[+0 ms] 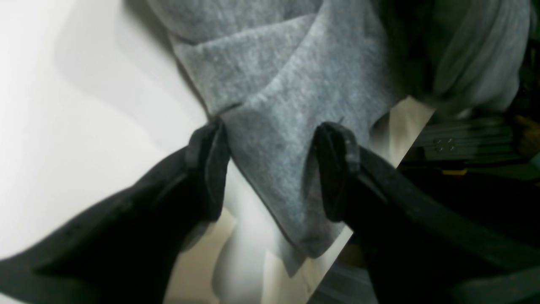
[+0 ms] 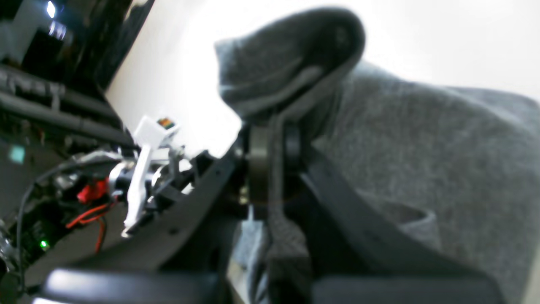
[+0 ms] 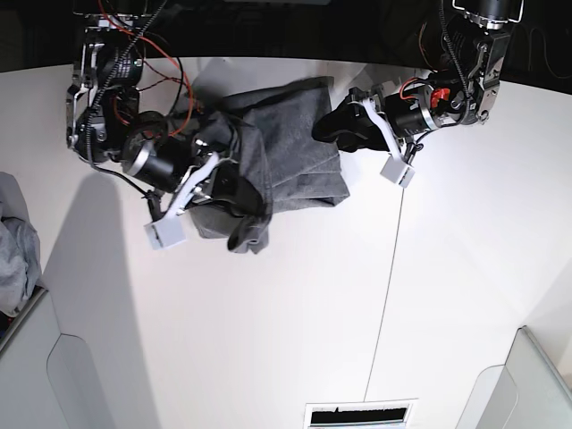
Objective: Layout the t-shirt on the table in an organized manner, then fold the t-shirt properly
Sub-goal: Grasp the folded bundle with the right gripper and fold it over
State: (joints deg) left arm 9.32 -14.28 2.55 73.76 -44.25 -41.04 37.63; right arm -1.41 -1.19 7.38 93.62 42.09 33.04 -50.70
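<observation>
Right gripper clamped on bunched t-shirt fabric, lifting it. Left gripper jaws spread, straddling a shirt corner on the table.

Pale bluish-grey cloth bundle at 9 o'clock edge, above a light grey bin at 7-8. Another grey bin at 4-5. White slotted plate at 6.
</observation>
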